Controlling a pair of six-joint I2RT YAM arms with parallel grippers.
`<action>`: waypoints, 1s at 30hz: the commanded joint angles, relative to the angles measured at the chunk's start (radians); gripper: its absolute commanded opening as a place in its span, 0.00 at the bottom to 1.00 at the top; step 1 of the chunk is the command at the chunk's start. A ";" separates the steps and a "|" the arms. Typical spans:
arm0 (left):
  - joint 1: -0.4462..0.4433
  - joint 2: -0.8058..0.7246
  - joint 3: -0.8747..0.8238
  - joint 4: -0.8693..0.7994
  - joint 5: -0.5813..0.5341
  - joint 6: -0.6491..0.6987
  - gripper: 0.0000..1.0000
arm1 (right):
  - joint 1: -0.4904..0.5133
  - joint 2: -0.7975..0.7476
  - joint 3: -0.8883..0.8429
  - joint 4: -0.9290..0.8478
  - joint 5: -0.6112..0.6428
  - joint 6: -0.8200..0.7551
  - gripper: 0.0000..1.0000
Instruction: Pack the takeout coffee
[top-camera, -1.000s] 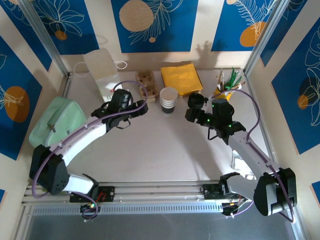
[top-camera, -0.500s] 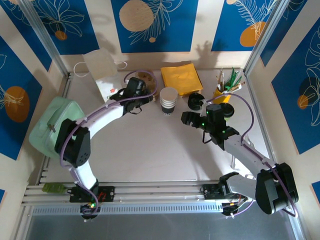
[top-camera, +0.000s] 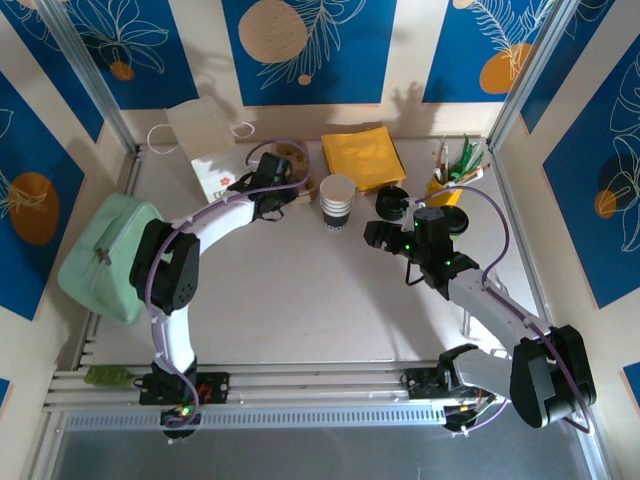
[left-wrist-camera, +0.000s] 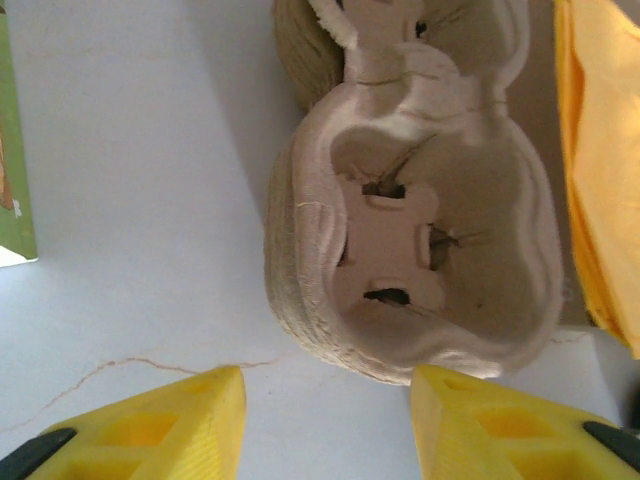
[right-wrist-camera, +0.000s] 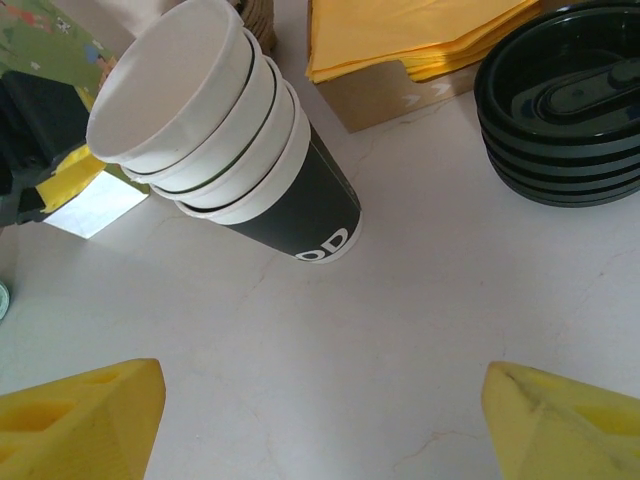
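**A:** What colours line the far edge of the pale grey table (top-camera: 300, 310)?

**B:** A bright yellow stack of paper napkins (top-camera: 362, 157), a pile of glossy black plastic lids (right-wrist-camera: 565, 110), and a beige moulded-pulp cup carrier (left-wrist-camera: 420, 210).

**A:** And the cups?

**B:** The stack of paper cups (right-wrist-camera: 215, 140) is white, and the lowest is black with white lettering. The wall panels (top-camera: 310, 50) are blue with white leaf outlines and orange discs.
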 joint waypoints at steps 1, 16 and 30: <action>0.016 0.025 0.039 0.036 0.001 -0.014 0.44 | -0.006 0.010 0.005 0.011 0.011 0.002 0.83; 0.035 0.077 0.052 0.092 0.033 -0.041 0.37 | -0.020 0.055 0.037 -0.020 -0.019 0.008 0.84; 0.048 0.106 0.060 0.124 0.063 -0.058 0.28 | -0.022 0.058 0.038 -0.021 -0.020 0.006 0.84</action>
